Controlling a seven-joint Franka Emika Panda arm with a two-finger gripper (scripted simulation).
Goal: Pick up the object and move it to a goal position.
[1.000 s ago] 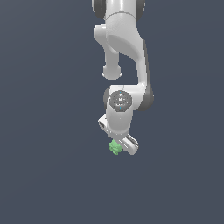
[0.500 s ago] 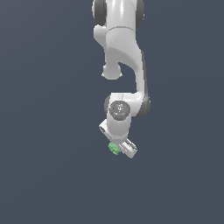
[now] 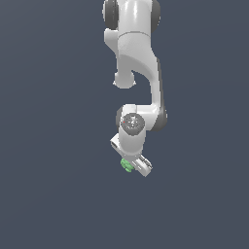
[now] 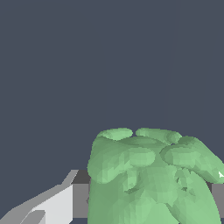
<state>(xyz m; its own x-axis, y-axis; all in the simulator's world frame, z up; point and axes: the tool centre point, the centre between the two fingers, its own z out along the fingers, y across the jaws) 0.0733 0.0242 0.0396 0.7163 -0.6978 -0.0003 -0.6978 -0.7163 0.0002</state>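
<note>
Green blob (image 3: 127,165) in end effector (image 3: 134,165) grip.

A lumpy light-green object (image 4: 153,175) fills the near part of the wrist view against a plain dark grey ground, with a white and grey claw finger (image 4: 52,203) touching its side.

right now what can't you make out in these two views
- Gripper jaws: too small in the exterior view; in the wrist view the green blob covers all but a finger at the lower left.
- Blob's lower part: cut off by the wrist view's edge.
- Goal position: no marker shows in either view.
</note>
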